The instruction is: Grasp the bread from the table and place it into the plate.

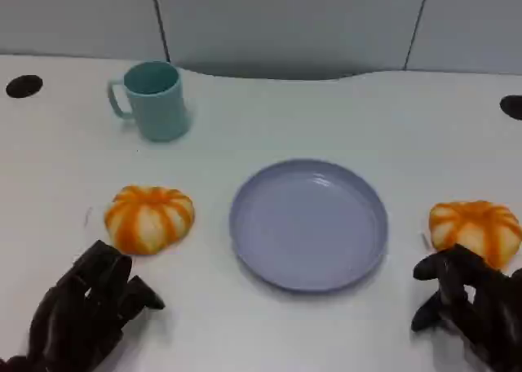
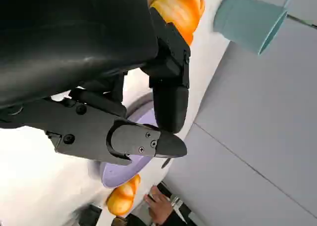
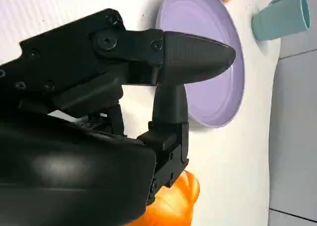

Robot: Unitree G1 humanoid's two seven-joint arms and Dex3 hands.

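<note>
We see both breads on the counter point(image 1: 269, 119): one point(image 1: 149, 217) just beyond our empty, nearly closed left hand point(image 1: 81, 311), one point(image 1: 475, 230) touching our empty right hand point(image 1: 473, 303); the plate point(image 1: 308, 223) lies between. The left wrist view adds a person's hand point(image 2: 159, 209).

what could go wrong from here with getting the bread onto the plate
Both hands are empty: the left hand sits just short of the left bread, so closing now may only nudge it away. The right hand is at the right bread near the table's side; a push could roll it off. The plate could slide.
</note>
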